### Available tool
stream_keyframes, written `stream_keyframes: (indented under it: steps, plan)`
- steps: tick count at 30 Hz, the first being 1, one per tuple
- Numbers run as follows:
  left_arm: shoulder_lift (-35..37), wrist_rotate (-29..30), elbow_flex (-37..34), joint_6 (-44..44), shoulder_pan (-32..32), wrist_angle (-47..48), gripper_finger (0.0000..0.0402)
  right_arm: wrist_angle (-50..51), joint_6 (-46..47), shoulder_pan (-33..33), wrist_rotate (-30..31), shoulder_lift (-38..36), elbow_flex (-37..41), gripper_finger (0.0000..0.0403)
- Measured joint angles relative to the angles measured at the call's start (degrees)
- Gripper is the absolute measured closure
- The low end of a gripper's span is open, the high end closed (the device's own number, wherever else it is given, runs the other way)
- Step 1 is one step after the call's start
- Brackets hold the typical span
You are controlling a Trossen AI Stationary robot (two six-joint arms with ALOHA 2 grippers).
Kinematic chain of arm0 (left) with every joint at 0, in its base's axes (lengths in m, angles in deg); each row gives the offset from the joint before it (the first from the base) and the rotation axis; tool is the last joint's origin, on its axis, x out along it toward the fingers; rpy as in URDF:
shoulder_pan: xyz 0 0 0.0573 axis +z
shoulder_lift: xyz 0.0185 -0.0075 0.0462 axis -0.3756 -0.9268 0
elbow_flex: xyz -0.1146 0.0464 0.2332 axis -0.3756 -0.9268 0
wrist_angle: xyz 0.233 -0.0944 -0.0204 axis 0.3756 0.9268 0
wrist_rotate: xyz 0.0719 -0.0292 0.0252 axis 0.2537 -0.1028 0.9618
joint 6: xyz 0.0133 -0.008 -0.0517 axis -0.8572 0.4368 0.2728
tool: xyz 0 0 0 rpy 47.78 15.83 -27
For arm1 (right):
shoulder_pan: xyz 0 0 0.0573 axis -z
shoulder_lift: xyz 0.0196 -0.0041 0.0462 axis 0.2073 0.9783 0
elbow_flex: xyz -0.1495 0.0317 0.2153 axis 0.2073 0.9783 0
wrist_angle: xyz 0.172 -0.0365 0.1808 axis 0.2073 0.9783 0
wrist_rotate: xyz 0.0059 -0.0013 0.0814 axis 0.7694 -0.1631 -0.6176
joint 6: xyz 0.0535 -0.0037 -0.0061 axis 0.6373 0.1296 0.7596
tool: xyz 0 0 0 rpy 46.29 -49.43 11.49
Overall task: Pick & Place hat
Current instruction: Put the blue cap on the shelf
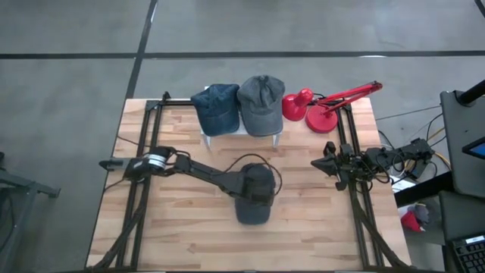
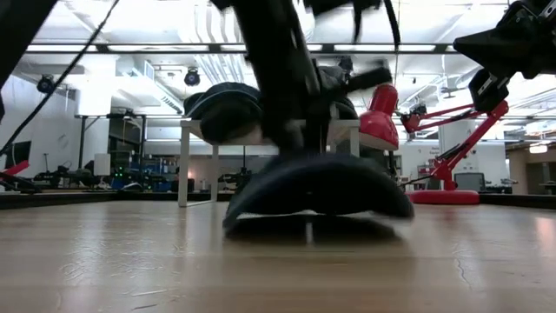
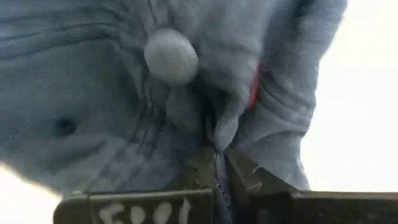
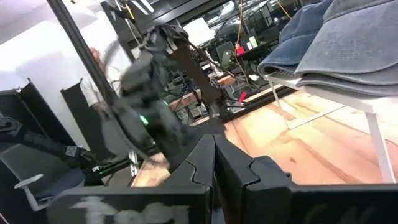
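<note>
A dark grey hat (image 1: pixel 254 203) is at the middle of the table, its brim toward the near edge; the low view shows it as a dark dome (image 2: pixel 317 187). My left gripper (image 1: pixel 254 180) is over its crown and shut on the cloth. A round top button (image 3: pixel 171 56) shows just beyond the fingers. My right gripper (image 1: pixel 327 163) waits shut by the table's right edge, pointing level toward the middle and touching nothing. My left gripper pinches a raised fold of the hat's crown cloth (image 3: pixel 219 140) between its two fingers, a little to one side of the top button. The fingers come steeply from above, slanting from the table's left. I cannot tell whether the hat's lower edge (image 2: pixel 313 213) touches the table.
A small white stand (image 1: pixel 242 133) at the far middle carries a blue denim hat (image 1: pixel 216 108) and a grey hat (image 1: pixel 261 102). A red desk lamp (image 1: pixel 326 106) stands at the far right. Bare wood lies to the hat's left, right and near sides.
</note>
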Motion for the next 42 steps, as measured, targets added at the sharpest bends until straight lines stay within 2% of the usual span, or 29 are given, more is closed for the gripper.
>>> stream_keyframes:
  steps: [18, 27, 42]
  plan:
    - [11.4, 12.1, 0.0, 1.7, -8.1, 0.3, 0.0399, -0.1, 0.0, 0.0, 0.0, 0.0, 0.0, 0.0394]
    - [13.5, 16.5, 1.9, 1.1, -11.3, -0.3, 0.0399, -0.1, 0.0, 0.0, 0.0, 0.0, 0.0, 0.0394]
    - [13.6, 22.5, 11.7, -11.0, -13.6, -0.7, 0.0399, -0.1, 0.0, 0.0, 0.0, 0.0, 0.0, 0.0394]
